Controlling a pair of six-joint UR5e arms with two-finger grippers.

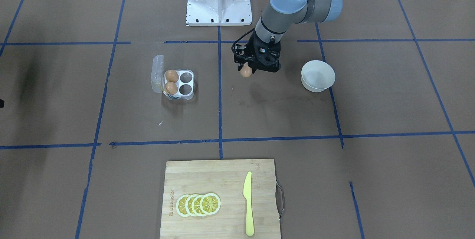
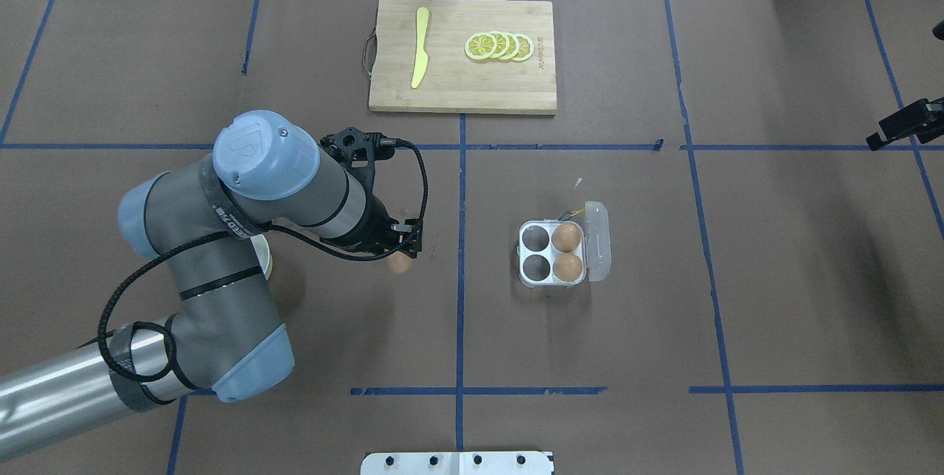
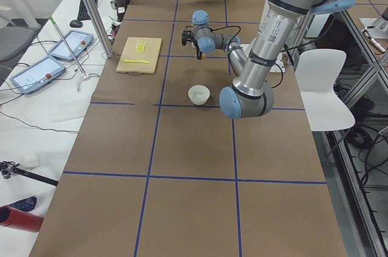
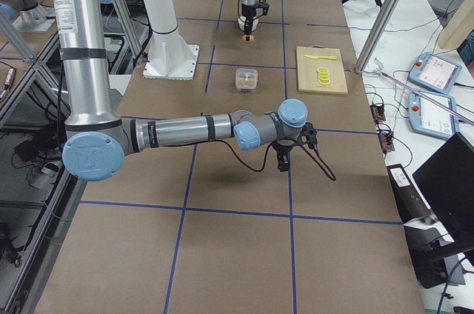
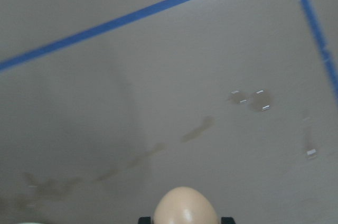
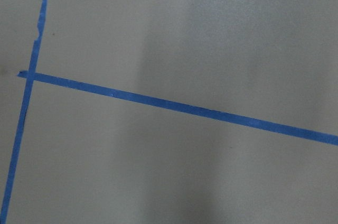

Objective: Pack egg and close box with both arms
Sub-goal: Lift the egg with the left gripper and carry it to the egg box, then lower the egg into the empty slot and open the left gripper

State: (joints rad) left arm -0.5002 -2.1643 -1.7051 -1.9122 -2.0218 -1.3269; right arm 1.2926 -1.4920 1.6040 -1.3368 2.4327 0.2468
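Note:
My left gripper [image 1: 248, 70] is shut on an orange-brown egg [image 1: 245, 71] and holds it above the table, between the white bowl and the box. The egg also shows in the overhead view [image 2: 399, 262] and at the bottom of the left wrist view [image 5: 185, 207]. The clear box [image 1: 186, 78] stands open with its lid [image 1: 157, 72] folded back. Two eggs [image 1: 171, 81] fill the cells by the lid, and the two other cells are empty. My right gripper [image 4: 281, 160] hovers far off near the table's right end. I cannot tell whether it is open or shut.
A white bowl [image 1: 318, 76] stands beside my left gripper, away from the box. A wooden cutting board [image 1: 219, 179] at the far edge carries lemon slices [image 1: 198, 205] and a yellow knife [image 1: 248, 203]. Blue tape lines cross the brown table.

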